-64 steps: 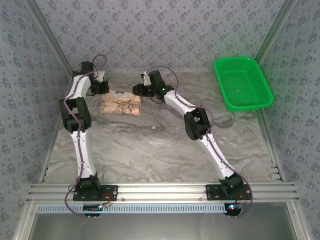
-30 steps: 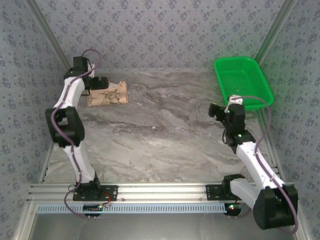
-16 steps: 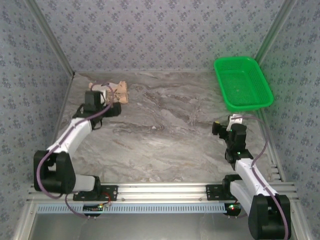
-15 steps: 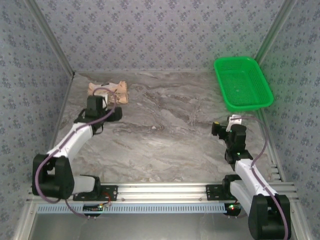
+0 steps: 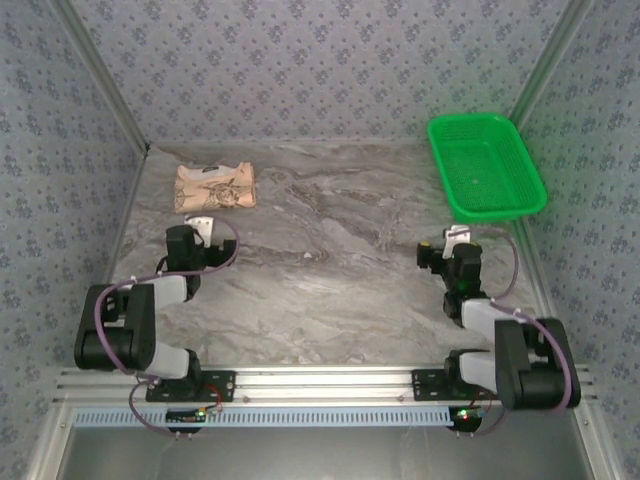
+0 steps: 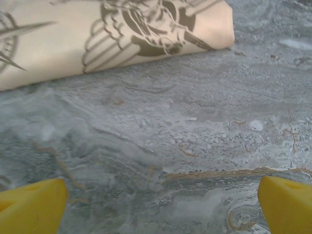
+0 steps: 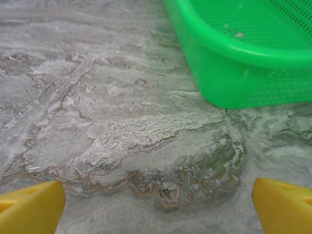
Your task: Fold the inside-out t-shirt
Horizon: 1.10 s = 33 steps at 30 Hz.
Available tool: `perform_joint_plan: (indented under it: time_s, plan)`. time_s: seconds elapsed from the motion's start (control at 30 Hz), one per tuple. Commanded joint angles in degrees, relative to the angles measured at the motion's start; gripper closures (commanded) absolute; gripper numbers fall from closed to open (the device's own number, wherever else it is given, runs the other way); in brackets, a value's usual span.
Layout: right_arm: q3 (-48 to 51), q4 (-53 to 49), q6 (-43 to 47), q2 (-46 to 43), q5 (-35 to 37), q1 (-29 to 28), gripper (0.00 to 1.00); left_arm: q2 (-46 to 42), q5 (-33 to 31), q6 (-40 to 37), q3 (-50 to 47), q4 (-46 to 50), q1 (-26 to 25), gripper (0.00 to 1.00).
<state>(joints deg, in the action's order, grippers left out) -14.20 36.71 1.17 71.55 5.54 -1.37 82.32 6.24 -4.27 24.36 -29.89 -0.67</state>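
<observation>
The t-shirt [image 5: 215,187] lies folded into a small peach-tan packet with dark brown emblems at the far left of the table. In the left wrist view its near edge [image 6: 117,34] runs across the top. My left gripper [image 5: 186,243] sits pulled back just in front of the packet, open, its yellow fingertips [image 6: 31,204] wide apart over bare marble with nothing between them. My right gripper [image 5: 447,255] rests low at the right side, also open and empty, its yellow fingertips [image 7: 282,204] spread over the tabletop.
A green plastic basket [image 5: 486,165] stands at the far right; its near corner [image 7: 234,63] is just ahead of the right gripper. Patterned walls close in the table on three sides. An aluminium rail [image 5: 320,385] runs along the near edge.
Both arms have drawn back toward their bases and folded down. The left gripper has left the folded t-shirt, which stays put at the far left.
</observation>
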Motion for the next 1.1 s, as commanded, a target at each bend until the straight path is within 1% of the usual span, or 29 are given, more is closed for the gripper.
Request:
perform_joint_plan:
  time_s: [0.0, 0.03, 0.07, 0.1, 0.13, 0.17, 0.2, 0.23, 0.27, 0.3, 0.33, 0.37, 0.4, 0.43, 0.47, 0.57, 1.07]
  plan:
    - [-5.12, 5.44, 2.83, 5.28, -1.76, 0.33, 0.0, 2.09, 4.05, 1.71, -0.63, -13.49, 2.62, 0.0]
    - [-4.89, 8.71, 2.89, 8.33, -1.03, 0.44, 0.0, 5.53, 4.06, 3.27, -2.19, -20.76, 3.5, 0.0]
    - [-4.71, 11.88, 2.11, 11.6, -0.17, 0.78, 0.0, 7.61, 4.94, 3.83, -3.62, -26.0, 3.94, 0.0]
    - [-4.61, 16.97, 1.47, 16.31, -0.23, 1.33, 0.0, 5.33, 5.02, 2.79, -1.67, -17.8, 3.87, 0.0]
    - [-5.21, 18.34, 2.03, 17.23, -0.69, 1.13, 0.0, 5.15, 4.94, 2.78, -1.89, -18.3, 3.74, 0.0]
    - [-6.97, 9.6, 2.0, 14.6, -0.14, 1.02, 0.0, 6.68, 5.31, 3.14, -3.24, -23.56, 3.71, 0.0]
    - [-7.11, 12.26, 1.75, 15.87, -2.34, 1.74, 0.0, 5.91, 5.51, 2.59, -2.47, -20.17, 3.63, 0.0]
    - [-6.65, 13.13, 0.18, 16.13, -0.54, 2.36, 0.0, 5.04, 5.41, 2.22, -1.95, -17.66, 3.49, 0.0]
    - [-7.12, 9.86, -1.23, 14.88, 0.03, 3.2, 0.0, 5.98, 5.41, 2.73, -2.64, -20.96, 3.65, 0.0]
    - [-6.47, 12.89, -0.76, 15.55, -1.85, 3.64, 0.0, 5.76, 5.55, 2.74, -2.3, -20.58, 3.65, 0.0]
    - [-6.95, 11.51, 0.87, 15.34, -3.9, 3.17, 0.0, 5.21, 5.41, 2.36, -1.87, -18.09, 3.6, 0.0]
    - [-8.04, 9.24, 1.89, 15.5, -4.37, 2.5, 0.0, 5.67, 5.16, 2.81, -2.3, -19.64, 3.64, 0.0]
    - [-8.33, 9.36, 1.19, 15.69, -3.48, 2.58, 0.0, 5.7, 3.84, 3.34, -1.84, -19.31, 3.64, 0.0]
    - [-8.75, 8.06, 0.61, 15.45, -4.43, 3.26, 0.0, 5.43, 1.49, 3.84, -1.35, -17.5, 3.26, 0.0]
    - [-8.54, 9.07, 0.57, 15.54, -4.46, 3.35, 0.0, 5.78, -0.16, 4.28, -1.25, -17.99, 3.17, 0.0]
    - [-8.55, 8.76, 0.75, 15.35, -4.06, 3.13, 0.0, 5.72, -2.55, 5.29, -0.56, -16.66, 3.17, 0.0]
    - [-8.57, 8.64, 0.81, 15.38, -3.99, 3.02, 0.0, 5.7, -2.64, 5.26, -0.6, -16.61, 3.21, 0.0]
